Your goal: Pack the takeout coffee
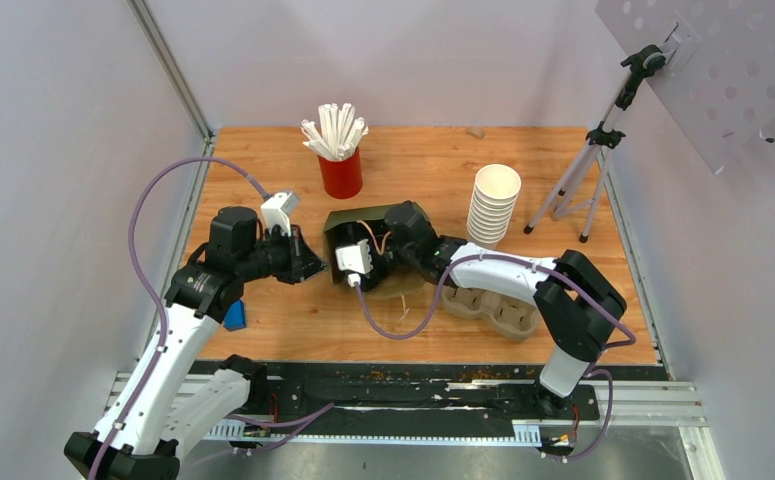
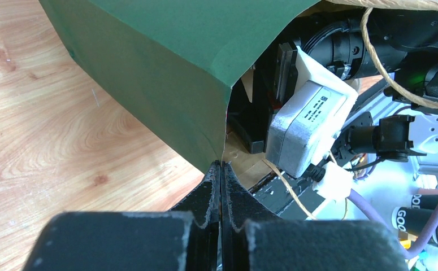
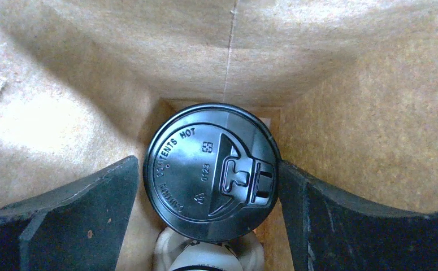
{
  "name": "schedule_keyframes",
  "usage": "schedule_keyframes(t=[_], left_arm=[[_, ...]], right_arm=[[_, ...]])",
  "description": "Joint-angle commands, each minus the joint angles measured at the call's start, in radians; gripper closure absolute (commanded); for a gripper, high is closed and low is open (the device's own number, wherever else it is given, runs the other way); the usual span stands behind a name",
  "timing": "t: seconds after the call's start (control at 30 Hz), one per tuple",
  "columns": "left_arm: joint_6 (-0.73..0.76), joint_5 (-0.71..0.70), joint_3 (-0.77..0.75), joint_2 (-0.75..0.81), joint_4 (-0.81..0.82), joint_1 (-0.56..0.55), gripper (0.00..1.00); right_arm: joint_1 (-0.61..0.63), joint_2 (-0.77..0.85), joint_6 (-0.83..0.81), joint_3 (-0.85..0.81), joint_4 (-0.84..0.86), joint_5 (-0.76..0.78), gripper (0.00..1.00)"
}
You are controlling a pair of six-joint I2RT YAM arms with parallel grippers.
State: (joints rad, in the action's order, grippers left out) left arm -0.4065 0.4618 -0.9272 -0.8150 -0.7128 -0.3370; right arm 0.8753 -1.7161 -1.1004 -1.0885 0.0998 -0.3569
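Top view: a green paper bag (image 1: 348,222) stands mid-table. The left gripper (image 1: 311,264) is at its 8 o'clock edge, and the right arm (image 1: 483,268) reaches into its mouth from 4 o'clock. The coffee is not visible here.

Left wrist view: the left gripper is pinched together on the bag's rim, holding it open.

Right wrist view: the coffee (image 3: 211,178) sits upright on the bag floor, lid on. The right gripper (image 3: 208,186) straddles it, jaws apart at 3 and 9 o'clock, with a slight gap at 9.

Assessment: the cup appears delivered. What remains is to withdraw the right arm and let go of the bag.
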Motion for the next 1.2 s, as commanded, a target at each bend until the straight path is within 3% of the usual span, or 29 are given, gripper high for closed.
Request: schedule_keyframes(t=[0.0, 0.73, 1.17], left_arm=[[-0.003, 0.015, 0.0, 0.01, 0.033, -0.002, 1.0], [-0.008, 0.005, -0.027, -0.01, 0.025, -0.002, 1.0], [-0.093, 0.002, -0.051, -0.001, 0.032, -0.002, 1.0]], right_arm=[[-0.01, 0.019, 0.012, -0.038, -0.058, -0.004, 0.08], [-0.007, 0.079, 0.014, -0.084, -0.145, -0.033, 0.07], [-0.009, 0.146, 0.08, -0.102, -0.213, -0.045, 0.08]])
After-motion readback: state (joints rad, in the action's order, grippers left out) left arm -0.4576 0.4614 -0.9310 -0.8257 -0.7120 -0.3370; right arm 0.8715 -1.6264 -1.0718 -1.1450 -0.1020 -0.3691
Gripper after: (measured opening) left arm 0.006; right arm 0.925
